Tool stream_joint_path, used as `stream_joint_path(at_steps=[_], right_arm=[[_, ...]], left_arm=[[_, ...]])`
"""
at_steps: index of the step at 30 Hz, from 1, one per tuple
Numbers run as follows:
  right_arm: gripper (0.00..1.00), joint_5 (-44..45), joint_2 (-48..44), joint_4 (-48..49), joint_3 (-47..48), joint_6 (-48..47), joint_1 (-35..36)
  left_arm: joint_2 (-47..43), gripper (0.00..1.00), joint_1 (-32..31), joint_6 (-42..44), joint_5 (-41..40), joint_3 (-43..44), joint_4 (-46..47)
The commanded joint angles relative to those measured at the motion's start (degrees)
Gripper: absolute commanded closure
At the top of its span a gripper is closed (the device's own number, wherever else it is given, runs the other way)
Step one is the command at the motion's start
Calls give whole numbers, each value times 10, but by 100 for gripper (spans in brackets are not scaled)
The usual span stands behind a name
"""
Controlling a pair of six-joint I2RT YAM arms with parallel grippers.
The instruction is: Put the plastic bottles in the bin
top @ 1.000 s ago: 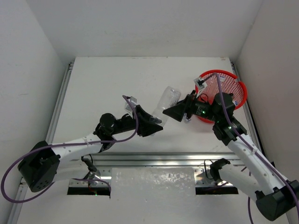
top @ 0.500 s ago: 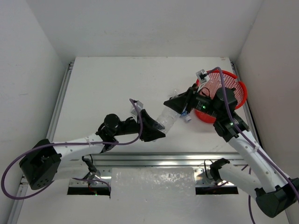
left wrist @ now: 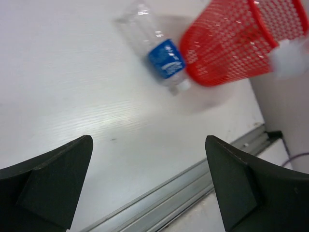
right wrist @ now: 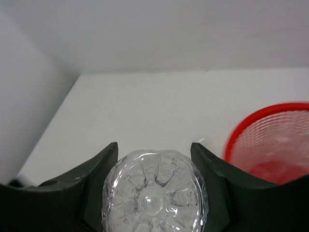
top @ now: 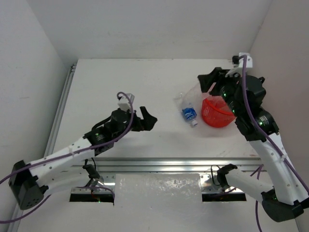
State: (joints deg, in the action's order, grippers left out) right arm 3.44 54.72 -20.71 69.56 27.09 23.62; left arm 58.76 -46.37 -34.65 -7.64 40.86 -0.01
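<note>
A clear plastic bottle (right wrist: 153,200) sits base-first between the fingers of my right gripper (right wrist: 153,154), which is shut on it. In the top view this gripper (top: 207,81) is raised above the far left side of the red mesh bin (top: 218,117). Another plastic bottle, with a blue label (top: 188,111), lies on the table just left of the bin. The left wrist view shows that bottle (left wrist: 163,55) beside the bin (left wrist: 227,46). My left gripper (top: 146,118) is open and holds nothing, left of the lying bottle, its fingers (left wrist: 50,186) wide apart over the table.
A metal rail (top: 159,166) runs along the table's near edge. White walls close in the table (top: 120,87) at the back and on both sides. The bin stands close to the right wall.
My left gripper has opened and drawn back to the left. My right arm has lifted toward the back right with the clear bottle. The blue-labelled bottle now lies free beside the bin.
</note>
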Motion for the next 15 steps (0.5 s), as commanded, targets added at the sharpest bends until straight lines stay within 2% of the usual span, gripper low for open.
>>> stream_joint_path(at_steps=[1, 4, 7, 11, 15], right_arm=[[100, 269, 17, -29, 65, -104, -9], [100, 349, 53, -10, 86, -129, -53], [100, 328, 81, -16, 74, -86, -128], [100, 321, 97, 35, 21, -81, -153], [100, 259, 122, 34, -2, -51, -170]], left_arm=[[-97, 1, 1, -31, -152, -6, -178], [-157, 1, 1, -31, -149, -31, -203], [-185, 0, 1, -30, -155, -50, -214], [-181, 0, 1, -30, -128, -63, -197], [-158, 0, 1, -24, -109, -74, -183]])
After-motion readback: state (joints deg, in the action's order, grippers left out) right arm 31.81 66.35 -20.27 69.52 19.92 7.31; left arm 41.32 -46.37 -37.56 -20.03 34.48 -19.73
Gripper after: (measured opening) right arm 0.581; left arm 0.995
